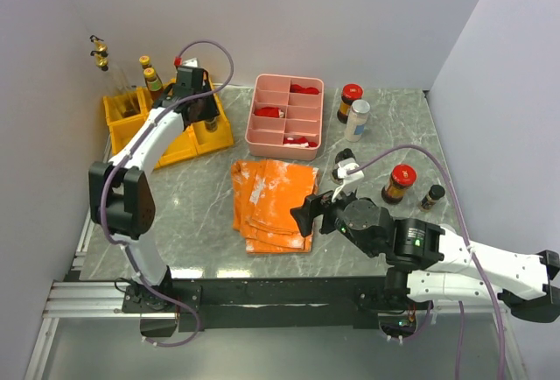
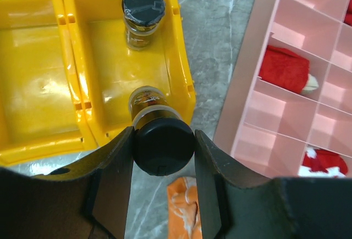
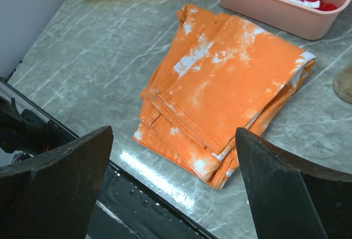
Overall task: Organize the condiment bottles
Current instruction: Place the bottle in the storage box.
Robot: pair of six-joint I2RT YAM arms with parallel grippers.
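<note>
Bottle (image 2: 163,146) in left claw (image 2: 163,139) points cap toward wrist, base toward yellow bin (image 2: 180,57).

Robot laboratory test cell, plain white partition walls (image 1: 306,12) closing three sides, grey marble-pattern table (image 1: 201,222), left arm (image 1: 150,144) and right arm (image 1: 420,244) bolted side by side at its near edge, bare aluminium rail (image 1: 83,297) along the front, purple cables (image 1: 213,43) looping loose.

Legend: I count one pink tray (image 1: 284,154), one orange cloth (image 1: 276,200), two red-capped jars (image 1: 350,95) (image 1: 399,180), one white bottle (image 1: 356,124), two small dark bottles (image 1: 431,198); two black-capped bottles (image 2: 143,7) (image 2: 163,145) at the yellow bins (image 2: 181,57).
</note>
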